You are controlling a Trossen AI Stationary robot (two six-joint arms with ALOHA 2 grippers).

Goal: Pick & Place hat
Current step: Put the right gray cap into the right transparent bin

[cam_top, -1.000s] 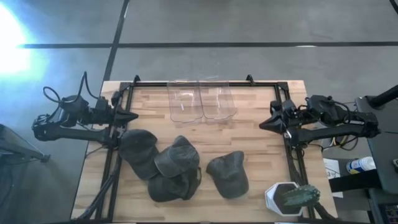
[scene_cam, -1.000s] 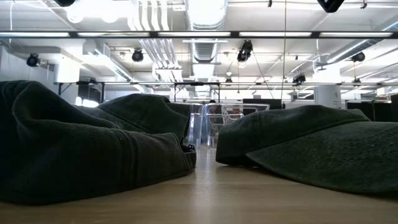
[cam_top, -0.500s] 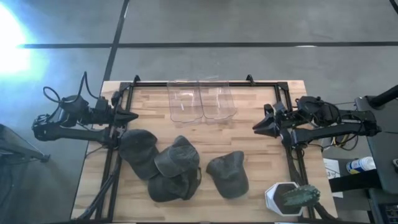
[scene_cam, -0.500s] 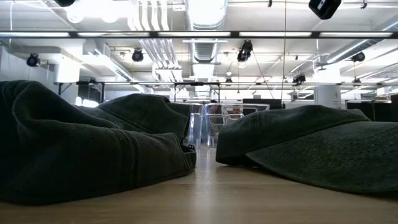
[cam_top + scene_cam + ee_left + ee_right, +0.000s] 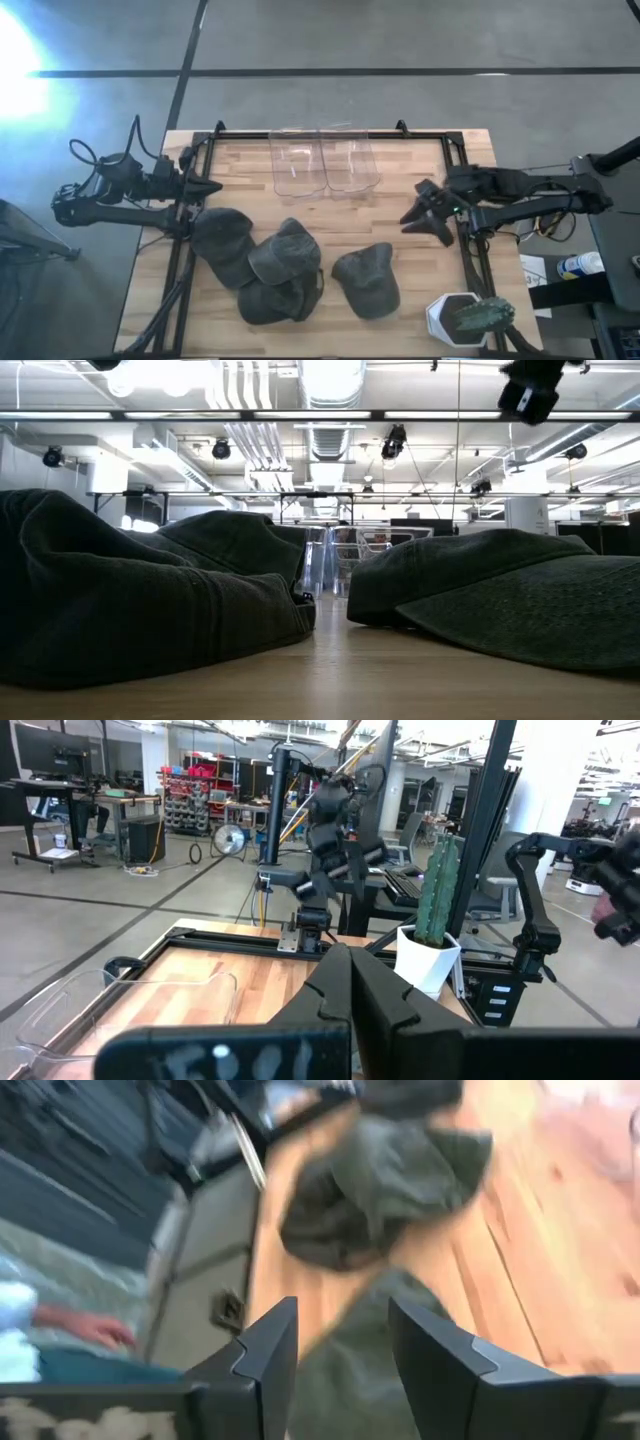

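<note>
Four dark hats on the table (image 5: pixel 420 300). Three are bunched toward the left-centre, overlapping; the lone hat (image 5: pixel 367 281) sits apart on the right side of the group, brim side pointing roughly toward the front-right.

Right hand (image 5: pixel 417 209) is over the table's right part, fingers spread and holding nothing; the right wrist view shows its two dark fingers (image 5: pixel 270 1350) parted with hat cloth between and beyond them. The lone hat lies forward and inward from this hand, toward the table's front and centre, near but not touching. Clearly the closest hat to it.

Left hand (image 5: pixel 208 187) waits at the left edge, just behind the nearest of the bunched hats (image 5: pixel 222 240); fingers look pressed together, empty.

Two clear bins (image 5: pixel 325 160) stand side by side at the back centre, behind the hats and well apart from them.

My read: the right arm takes the lone hat, with the reach going down and forward-inward.
</note>
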